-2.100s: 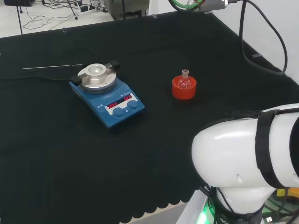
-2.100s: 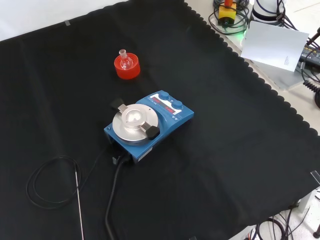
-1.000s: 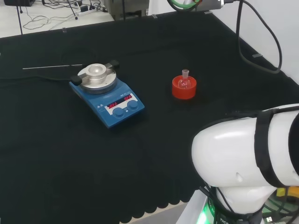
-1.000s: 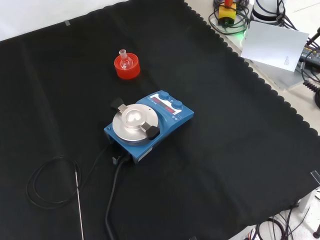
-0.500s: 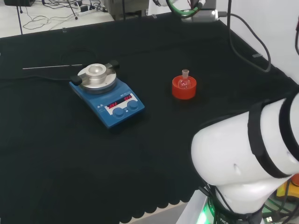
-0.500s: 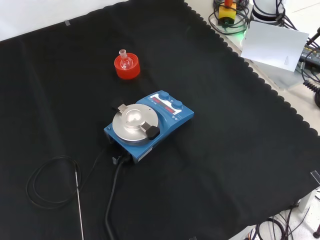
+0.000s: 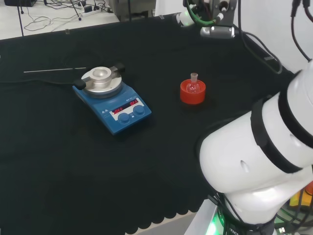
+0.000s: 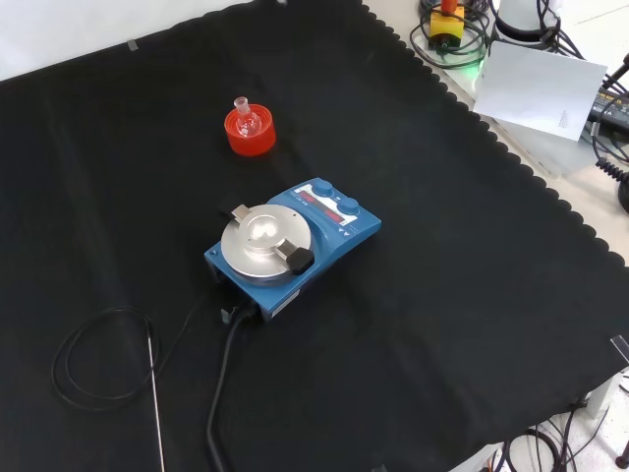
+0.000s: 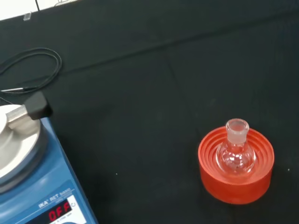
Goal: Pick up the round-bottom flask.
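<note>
Approach stage: bring the hand down over the round-bottom flask (image 9: 236, 155), which sits upright in a red ribbed stand (image 9: 236, 175) on the desk (image 7: 58, 161), right of the blue hotplate (image 7: 113, 100) in the head view, and close on its short neck. The flask is small, clear and apparently empty. You cannot tell the hand's state here.

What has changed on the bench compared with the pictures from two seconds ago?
In the head view the arm's white links have swung and risen at the right. The round-bottom flask is untouched on its red stand; the blue hotplate has not moved.
</note>
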`<move>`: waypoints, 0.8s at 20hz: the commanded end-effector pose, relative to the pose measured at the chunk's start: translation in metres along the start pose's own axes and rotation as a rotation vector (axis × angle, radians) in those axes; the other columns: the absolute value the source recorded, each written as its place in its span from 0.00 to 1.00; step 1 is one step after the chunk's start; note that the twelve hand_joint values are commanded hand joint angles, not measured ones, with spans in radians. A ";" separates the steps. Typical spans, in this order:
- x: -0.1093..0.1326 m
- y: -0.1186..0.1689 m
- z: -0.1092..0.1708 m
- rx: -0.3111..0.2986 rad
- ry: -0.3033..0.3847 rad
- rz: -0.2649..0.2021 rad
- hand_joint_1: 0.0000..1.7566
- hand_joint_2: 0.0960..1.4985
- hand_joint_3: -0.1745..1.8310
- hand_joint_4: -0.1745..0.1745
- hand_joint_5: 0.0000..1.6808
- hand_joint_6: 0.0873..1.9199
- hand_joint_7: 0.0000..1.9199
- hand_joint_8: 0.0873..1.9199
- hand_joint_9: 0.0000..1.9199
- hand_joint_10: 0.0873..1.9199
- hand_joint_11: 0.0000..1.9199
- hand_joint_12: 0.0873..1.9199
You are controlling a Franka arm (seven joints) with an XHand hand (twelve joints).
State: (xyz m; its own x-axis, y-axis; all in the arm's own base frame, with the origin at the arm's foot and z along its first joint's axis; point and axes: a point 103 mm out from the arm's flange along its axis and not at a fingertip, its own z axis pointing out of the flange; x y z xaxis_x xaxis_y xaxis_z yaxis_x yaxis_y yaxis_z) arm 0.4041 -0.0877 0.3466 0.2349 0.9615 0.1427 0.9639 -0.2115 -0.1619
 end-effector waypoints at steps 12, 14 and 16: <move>-0.061 0.083 0.109 0.104 0.100 0.071 0.38 0.54 0.33 0.41 0.27 0.01 0.09 0.31 0.17 0.32 0.10 0.70; -0.064 0.087 0.118 0.116 0.101 0.074 0.39 0.54 0.33 0.42 0.28 0.01 0.09 0.31 0.17 0.33 0.10 0.70; -0.066 0.090 0.128 0.126 0.101 0.076 0.39 0.53 0.33 0.42 0.28 0.01 0.09 0.31 0.17 0.33 0.10 0.70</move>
State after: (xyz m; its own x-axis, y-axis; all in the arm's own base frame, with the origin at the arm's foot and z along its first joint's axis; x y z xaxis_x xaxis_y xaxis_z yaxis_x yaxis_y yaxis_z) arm 0.4346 -0.1335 0.2522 0.3019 0.9402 0.1580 0.9278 -0.2516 -0.2753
